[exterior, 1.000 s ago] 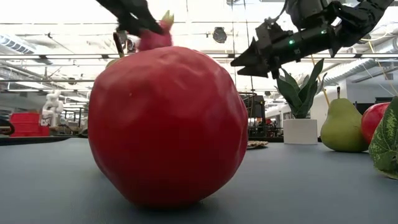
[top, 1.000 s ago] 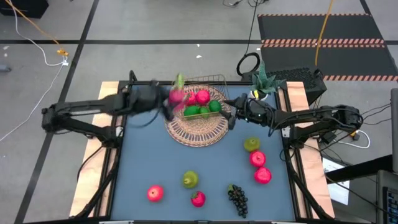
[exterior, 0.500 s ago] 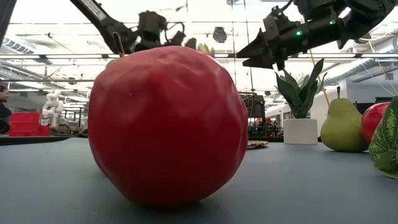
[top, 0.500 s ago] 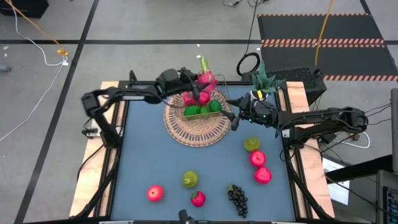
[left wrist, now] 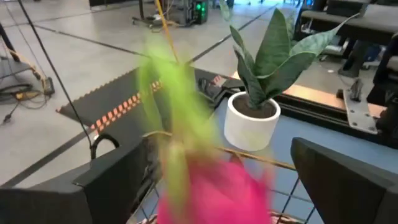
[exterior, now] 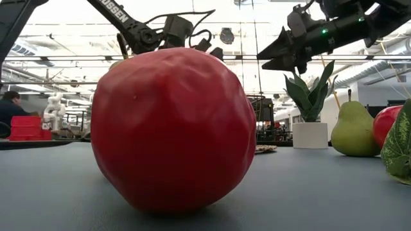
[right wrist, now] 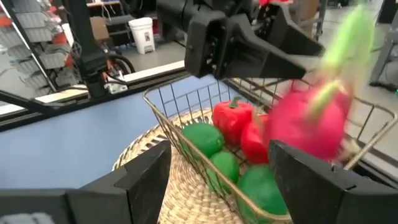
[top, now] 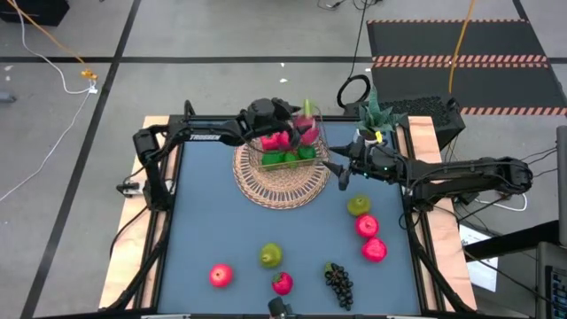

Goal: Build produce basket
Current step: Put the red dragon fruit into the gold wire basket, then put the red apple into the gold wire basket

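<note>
My left gripper (top: 299, 124) hangs open over the far right part of the wire basket (top: 288, 146). The pink dragon fruit (left wrist: 211, 186) with its green leaves shows blurred between the spread fingers, with a gap to the finger on one side. In the right wrist view the dragon fruit (right wrist: 311, 118) is below the left gripper (right wrist: 249, 56), above the basket's rim. The basket stands on the round wicker mat (top: 279, 184) and holds green limes (right wrist: 205, 138) and red fruit (right wrist: 233, 118). My right gripper (top: 341, 173) is open beside the mat's right edge.
On the blue table lie a pear (top: 358, 206), two red fruits (top: 367, 225), another pear (top: 271, 256), an apple (top: 221, 275), a strawberry (top: 282, 283) and grapes (top: 337, 283). A potted plant (top: 376, 115) stands at the far right corner. A red apple (exterior: 173, 128) fills the low view.
My left arm has swung toward the table's right, carrying the dragon fruit from the mat's left side to above the basket's far right part. My right gripper has drawn back a little toward the table's right edge.
</note>
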`<state>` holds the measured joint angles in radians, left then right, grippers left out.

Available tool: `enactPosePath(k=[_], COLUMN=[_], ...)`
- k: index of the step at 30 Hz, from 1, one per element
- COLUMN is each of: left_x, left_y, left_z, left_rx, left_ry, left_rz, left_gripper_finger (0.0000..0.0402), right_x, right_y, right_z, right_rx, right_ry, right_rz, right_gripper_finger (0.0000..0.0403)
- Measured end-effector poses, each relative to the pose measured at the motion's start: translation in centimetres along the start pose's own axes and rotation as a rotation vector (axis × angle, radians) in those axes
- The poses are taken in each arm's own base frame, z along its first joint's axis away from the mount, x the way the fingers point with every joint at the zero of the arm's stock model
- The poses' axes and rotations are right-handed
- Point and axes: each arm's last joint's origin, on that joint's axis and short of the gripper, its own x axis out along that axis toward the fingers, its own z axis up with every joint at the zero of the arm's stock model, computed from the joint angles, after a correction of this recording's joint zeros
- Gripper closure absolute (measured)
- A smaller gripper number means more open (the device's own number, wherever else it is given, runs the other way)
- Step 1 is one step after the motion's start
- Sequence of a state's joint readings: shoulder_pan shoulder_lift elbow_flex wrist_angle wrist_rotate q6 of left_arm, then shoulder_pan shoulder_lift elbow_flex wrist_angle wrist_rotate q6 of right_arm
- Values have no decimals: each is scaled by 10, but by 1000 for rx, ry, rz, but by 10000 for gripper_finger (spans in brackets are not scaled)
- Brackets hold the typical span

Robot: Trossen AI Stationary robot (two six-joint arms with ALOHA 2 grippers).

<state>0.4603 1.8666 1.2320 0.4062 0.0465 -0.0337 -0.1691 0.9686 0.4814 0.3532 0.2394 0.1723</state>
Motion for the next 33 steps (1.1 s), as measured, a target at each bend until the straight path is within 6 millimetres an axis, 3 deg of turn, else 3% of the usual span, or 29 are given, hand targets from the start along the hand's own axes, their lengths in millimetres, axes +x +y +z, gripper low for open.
enactPosePath(k=[5, 12, 18, 23, 29, 33], left_x=[-11, -54, -91, -125, -184, -221], left_y=[-8, -42, -92, -143, -186, -203], left_z=[12, 28, 14, -2, -21, -39], left_rx=[-25, -7, -3, 53, 52, -17], left_ry=[36, 240, 492, 567, 616, 644], left_rz=[-9, -80, -142, -56, 67, 84], left_gripper_finger=[38, 91, 156, 204, 226, 226], right_x=[-3, -3, -2, -1, 3, 5], right_y=[-1, -7, -11, -10, -8, -7], right_z=[0, -2, 2, 5, 12, 16], right_rx=[-29, -93, -81, -65, -38, -24], right_ry=[-12, -41, -77, -114, -207, -263], right_rz=[1, -75, -104, -98, -85, -78], right_gripper_finger=[138, 138, 138, 138, 138, 138])
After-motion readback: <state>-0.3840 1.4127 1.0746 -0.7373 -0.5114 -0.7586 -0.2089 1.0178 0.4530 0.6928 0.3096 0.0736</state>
